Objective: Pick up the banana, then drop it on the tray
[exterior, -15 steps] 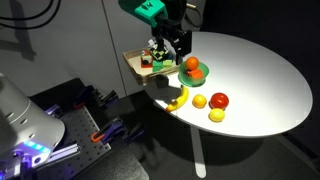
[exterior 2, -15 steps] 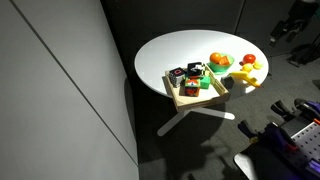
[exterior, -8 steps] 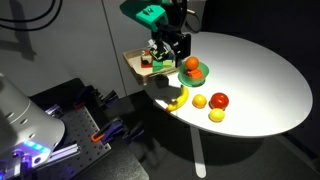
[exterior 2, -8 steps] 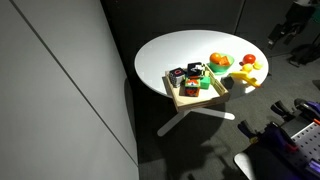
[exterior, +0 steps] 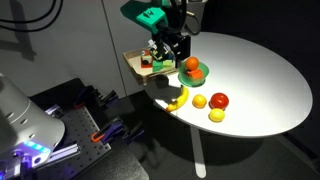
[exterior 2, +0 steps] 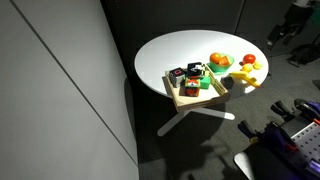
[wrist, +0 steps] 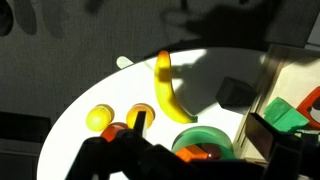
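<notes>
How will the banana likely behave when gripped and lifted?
The banana looks curved and smooth, so it may pivot or slip unless gripped near its middle. It lies flat on its side, so rolling seems unlikely. It sits near the table edge, so a nudge might push it off.

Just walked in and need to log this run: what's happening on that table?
A robot arm's claw hovers above the tray and green bowl, apparently open and holding nothing. The banana lies untouched near the edge of the table, not yet picked up.
</notes>
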Motion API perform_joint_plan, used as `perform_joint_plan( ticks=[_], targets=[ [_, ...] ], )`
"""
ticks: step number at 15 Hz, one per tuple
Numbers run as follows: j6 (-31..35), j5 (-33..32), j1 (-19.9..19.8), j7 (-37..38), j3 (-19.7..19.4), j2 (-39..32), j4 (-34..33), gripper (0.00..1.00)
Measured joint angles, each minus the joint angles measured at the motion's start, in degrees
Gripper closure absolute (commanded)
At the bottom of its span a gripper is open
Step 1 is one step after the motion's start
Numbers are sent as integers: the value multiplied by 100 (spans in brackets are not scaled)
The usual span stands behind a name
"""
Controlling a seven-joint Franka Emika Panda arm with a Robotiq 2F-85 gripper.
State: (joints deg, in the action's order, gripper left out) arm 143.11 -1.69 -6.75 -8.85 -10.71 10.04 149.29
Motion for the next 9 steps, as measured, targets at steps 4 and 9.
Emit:
perform_joint_plan(
  ticks=[4, 9],
  targets=[
    [378, 0, 0, 58, 101, -348, 10, 0],
    [905, -1, 0, 68, 216, -856, 9, 0]
  ],
)
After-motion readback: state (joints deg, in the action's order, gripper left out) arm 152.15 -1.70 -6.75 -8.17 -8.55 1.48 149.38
